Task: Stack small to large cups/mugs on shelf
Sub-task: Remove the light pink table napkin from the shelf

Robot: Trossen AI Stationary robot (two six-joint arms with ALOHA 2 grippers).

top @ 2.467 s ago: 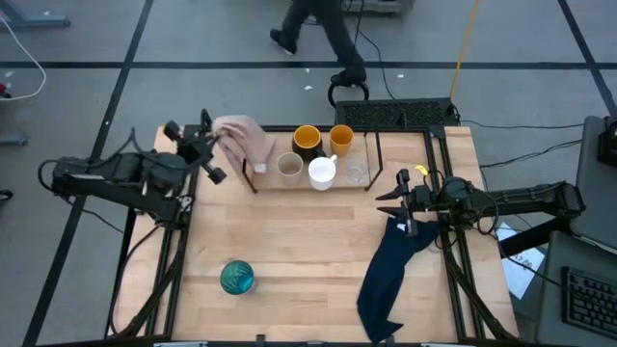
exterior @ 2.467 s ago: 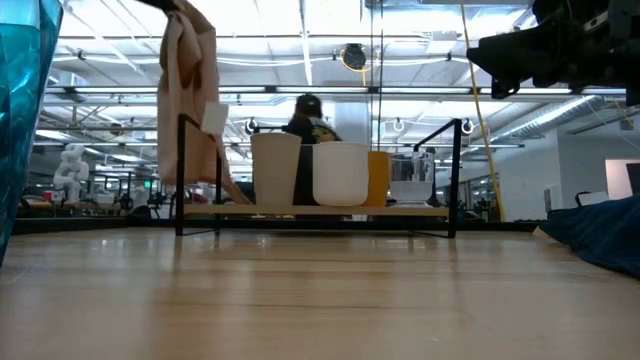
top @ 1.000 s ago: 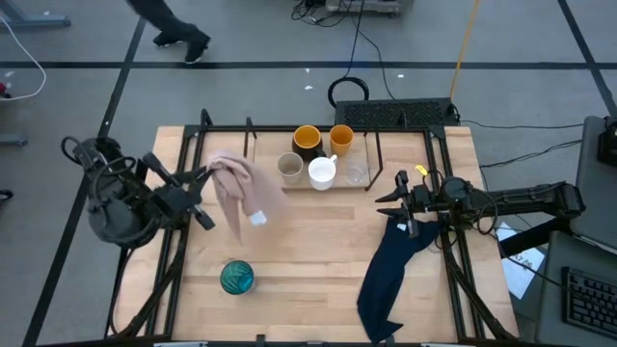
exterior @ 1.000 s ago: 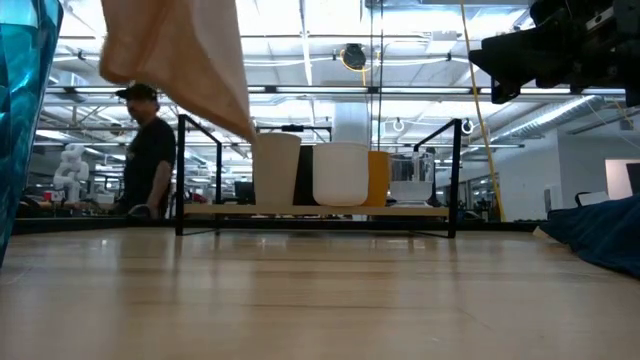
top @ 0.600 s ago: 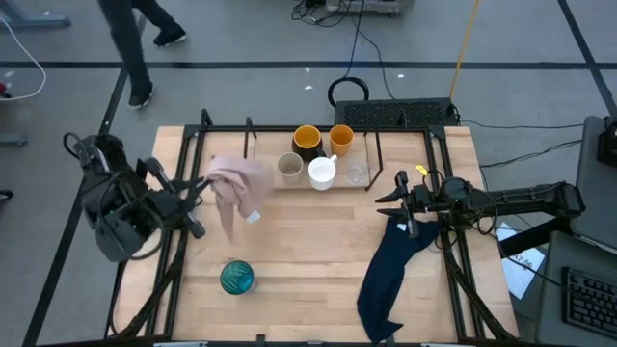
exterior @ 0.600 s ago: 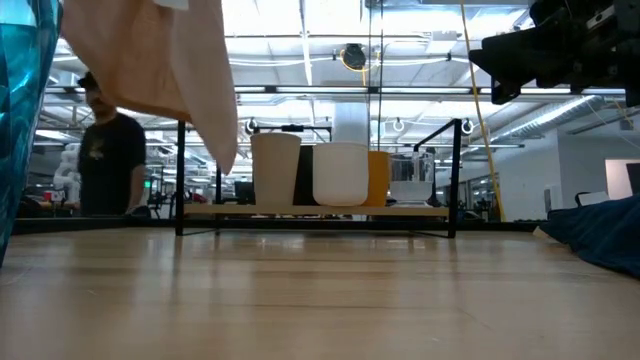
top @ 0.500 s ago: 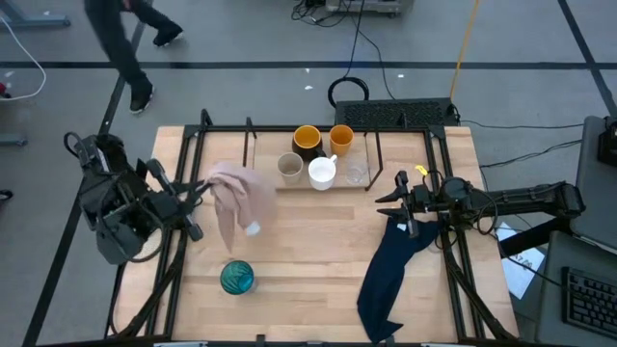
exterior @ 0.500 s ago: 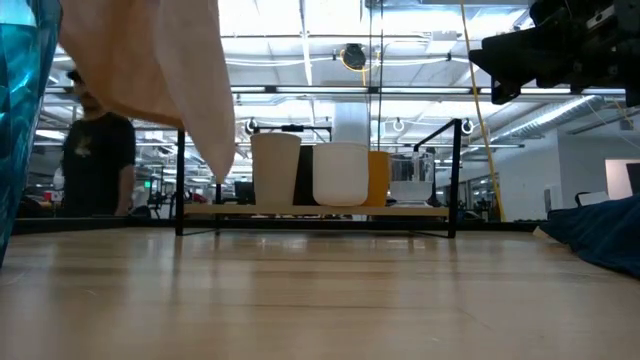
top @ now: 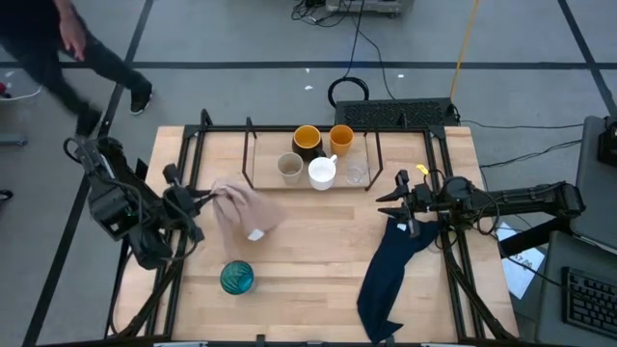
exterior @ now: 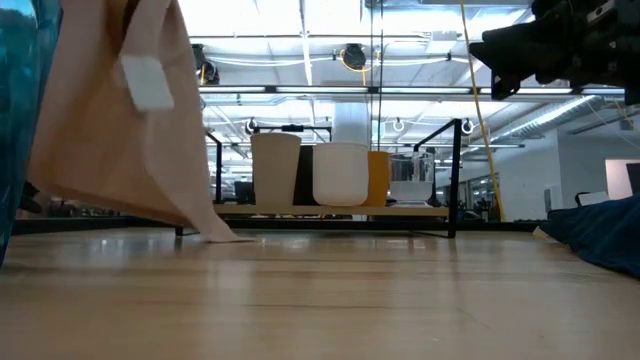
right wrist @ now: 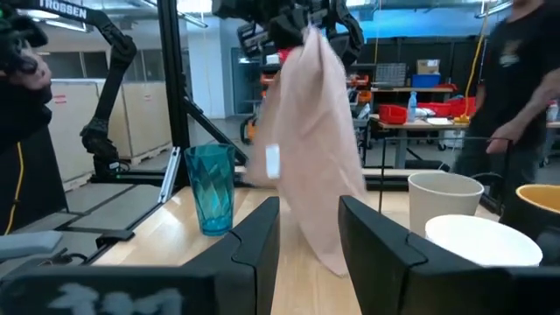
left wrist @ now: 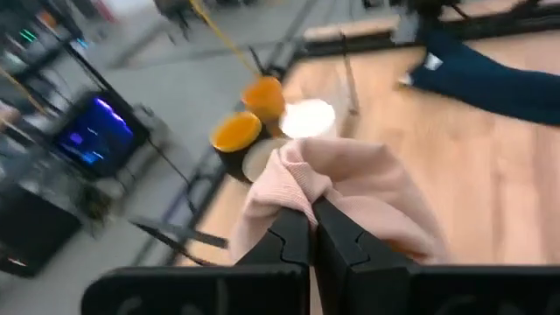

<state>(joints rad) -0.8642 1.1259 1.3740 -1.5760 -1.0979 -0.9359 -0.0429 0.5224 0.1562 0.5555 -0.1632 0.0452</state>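
My left gripper (top: 205, 198) is shut on a pink cloth (top: 246, 210) over the table's left half, near side of the shelf. The black rod shelf (top: 253, 166) stands at the far middle. On it are a beige cup (top: 289, 167), a white mug (top: 321, 173), an orange-yellow mug (top: 307, 141), a small orange cup (top: 341, 140) and a clear cup (top: 357, 173). A teal glass (top: 237, 278) stands upright on the table at the near left. My right gripper (top: 397, 204) is open and empty above a navy cloth (top: 390, 275). My left gripper pinches a bunched fold at the pink cloth's top (left wrist: 302, 188) between its two fingers, coming level from the table's left. The cloth hangs slack below the fingers, and its lower end (exterior: 215, 235) rests on the table.
The navy cloth lies along the table's right side and also shows in the low view (exterior: 600, 235). A person (top: 58, 48) walks on the floor beyond the far left corner. Bare wood (top: 308, 251) lies between the teal glass and the navy cloth.
My left gripper has moved level toward the near edge, still shut on the pink cloth. The cloth, which hung clear of the table, has come down so that its lower end touches the wood. A person has walked left behind the table.
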